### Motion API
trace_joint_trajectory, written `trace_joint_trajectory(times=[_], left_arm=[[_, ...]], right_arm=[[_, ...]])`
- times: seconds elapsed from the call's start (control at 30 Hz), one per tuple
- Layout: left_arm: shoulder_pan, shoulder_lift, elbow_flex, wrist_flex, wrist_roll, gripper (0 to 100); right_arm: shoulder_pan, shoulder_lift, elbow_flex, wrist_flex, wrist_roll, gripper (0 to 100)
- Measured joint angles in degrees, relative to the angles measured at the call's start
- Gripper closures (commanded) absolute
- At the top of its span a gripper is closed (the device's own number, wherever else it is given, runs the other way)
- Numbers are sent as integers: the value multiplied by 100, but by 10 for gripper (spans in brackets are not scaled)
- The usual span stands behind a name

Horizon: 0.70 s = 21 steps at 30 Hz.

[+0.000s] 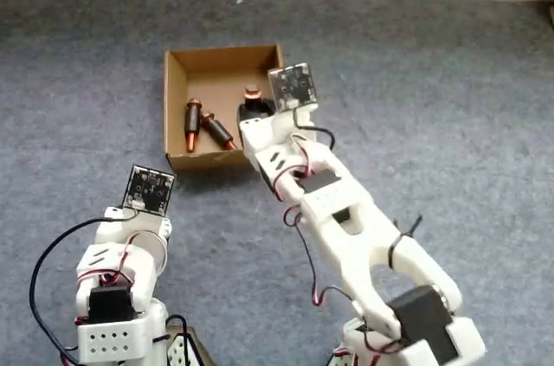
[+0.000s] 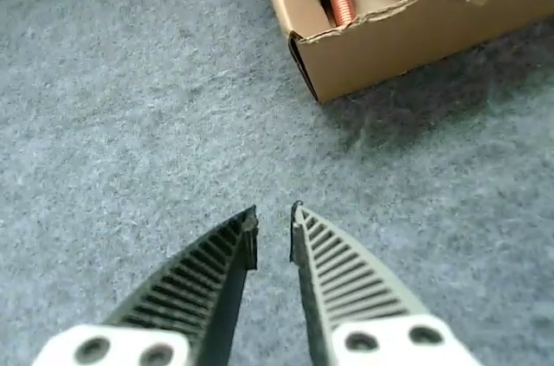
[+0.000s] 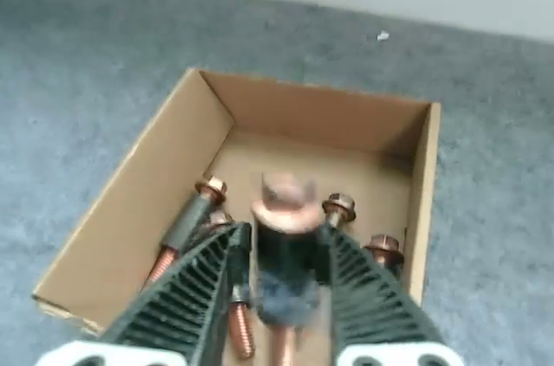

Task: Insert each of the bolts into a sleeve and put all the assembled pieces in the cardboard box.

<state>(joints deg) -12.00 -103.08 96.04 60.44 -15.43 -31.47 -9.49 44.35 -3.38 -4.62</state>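
Nearest at the lower left of the high view, the left arm [image 1: 111, 292] stands back from the cardboard box [image 1: 177, 106]. The left jaws are a little apart with nothing between them. They hang over bare grey worktop [image 2: 130, 106], just short of the box's near corner.

The box is open-topped and sits on the worktop between the two arms, toward the far side. Two assembled pieces lie on its floor near the left wall. The left piece [image 1: 191, 125] lies roughly along that wall. It is a copper-coloured bolt with a flanged hex head, a black sleeve round the shank and bare thread poking out of the sleeve's end. The second piece [image 1: 218, 131] lies just beside it at a slant and looks the same. By the right wall, the right wrist view shows two more bolt heads [image 3: 339, 206]. Their shanks are hidden behind the jaws, so I cannot tell whether they wear sleeves.

To the right, the right arm [image 1: 346, 219] stretches from the lower right corner up to the box. The right jaws are opening around the piece [image 3: 286, 249], releasing its black sleeve. It is roughly upright over the inside of the box, copper head uppermost and thread pointing down; it looks blurred.
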Motion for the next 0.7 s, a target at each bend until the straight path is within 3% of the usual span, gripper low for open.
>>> trace_joint_trajectory(times=[0.2, 0.33, 0.7], left_arm=[[0, 0, 0, -26, 0, 899], [0, 0, 0, -26, 0, 899], [0, 0, 0, -26, 0, 899]], right_arm=[[79, -141, -70, -35, 0, 851], [79, -976, 167, 237, 0, 993], [396, -3912, 1644, 1767, 0, 993]])
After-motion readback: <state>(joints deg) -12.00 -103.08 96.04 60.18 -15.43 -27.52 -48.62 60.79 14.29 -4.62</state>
